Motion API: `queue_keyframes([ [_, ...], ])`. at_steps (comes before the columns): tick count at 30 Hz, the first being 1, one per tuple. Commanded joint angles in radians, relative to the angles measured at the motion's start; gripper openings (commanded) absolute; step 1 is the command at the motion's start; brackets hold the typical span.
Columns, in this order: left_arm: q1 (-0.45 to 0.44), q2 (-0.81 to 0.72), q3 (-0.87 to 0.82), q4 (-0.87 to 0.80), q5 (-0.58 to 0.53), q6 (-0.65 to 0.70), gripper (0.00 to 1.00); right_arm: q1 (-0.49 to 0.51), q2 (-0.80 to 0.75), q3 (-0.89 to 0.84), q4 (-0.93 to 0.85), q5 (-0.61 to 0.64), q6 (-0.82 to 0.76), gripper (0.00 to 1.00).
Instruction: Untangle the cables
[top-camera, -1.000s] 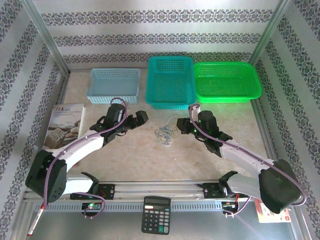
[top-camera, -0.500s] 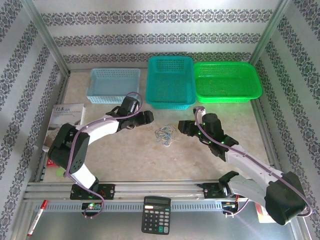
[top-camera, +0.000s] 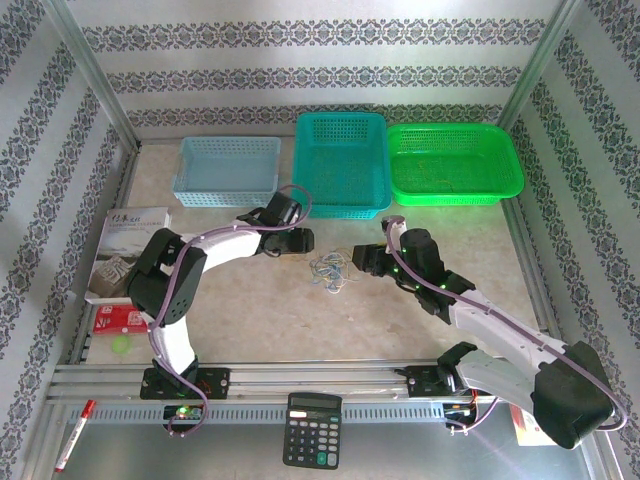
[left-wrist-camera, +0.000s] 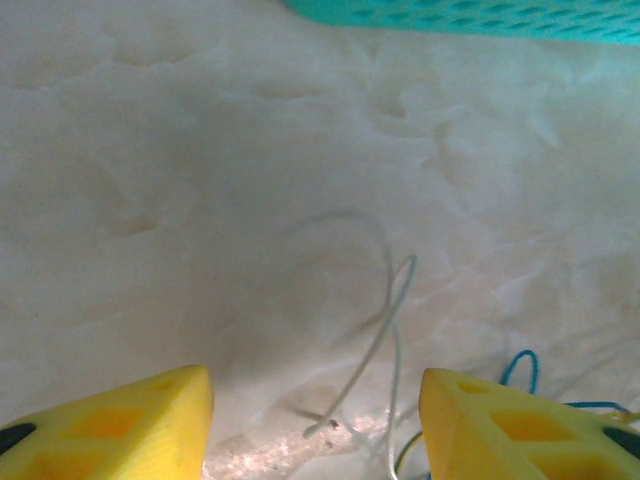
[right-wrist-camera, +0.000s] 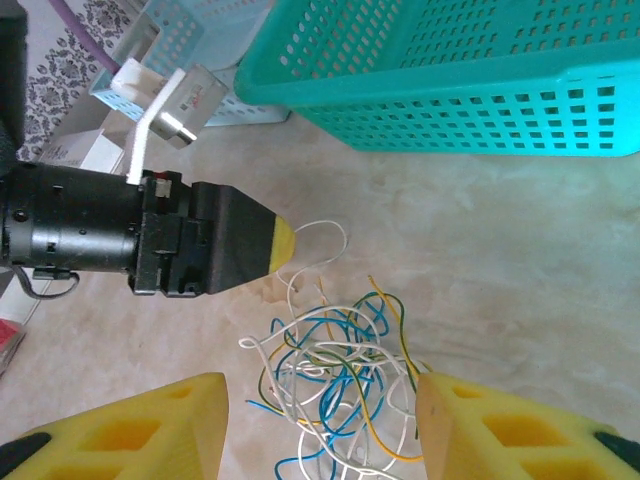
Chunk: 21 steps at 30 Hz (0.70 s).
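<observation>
The cables (top-camera: 330, 270) lie as a small tangle of thin white, blue and yellow-green wires on the pale table, in front of the teal basket. My left gripper (top-camera: 302, 241) sits just left of the tangle. It is open, and in the left wrist view a loose white wire loop (left-wrist-camera: 390, 300) lies on the table between its yellow fingertips (left-wrist-camera: 120, 420), ungripped. My right gripper (top-camera: 362, 262) is at the tangle's right side, open. In the right wrist view its jaws (right-wrist-camera: 320, 430) straddle the cables (right-wrist-camera: 340, 370), with the left gripper's yellow tip (right-wrist-camera: 283, 245) beyond.
Three baskets line the back: light blue (top-camera: 228, 170), teal (top-camera: 340, 160) and green (top-camera: 455, 162). The teal basket's wall (right-wrist-camera: 450, 80) stands close behind the tangle. A book (top-camera: 128, 250) and a red packet (top-camera: 120, 318) lie at left, and a calculator (top-camera: 313, 430) sits on the front rail.
My left arm has swung right, bringing its gripper up to the tangle with its jaws narrowing. My right gripper has opened wider and edged left toward the cables.
</observation>
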Motion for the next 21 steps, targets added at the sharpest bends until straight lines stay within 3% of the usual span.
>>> queue_keyframes([
  [1,-0.012,0.024,0.039,-0.04,-0.025,0.034,0.53,0.018,-0.007,0.006,0.01,-0.003,0.006,0.53],
  [13,-0.02,0.062,0.053,0.002,0.009,0.034,0.3,0.074,0.109,0.053,0.077,-0.004,0.023,0.57],
  [21,-0.02,0.066,0.036,0.024,0.023,0.031,0.3,0.089,0.202,0.099,0.114,-0.008,0.02,0.58],
])
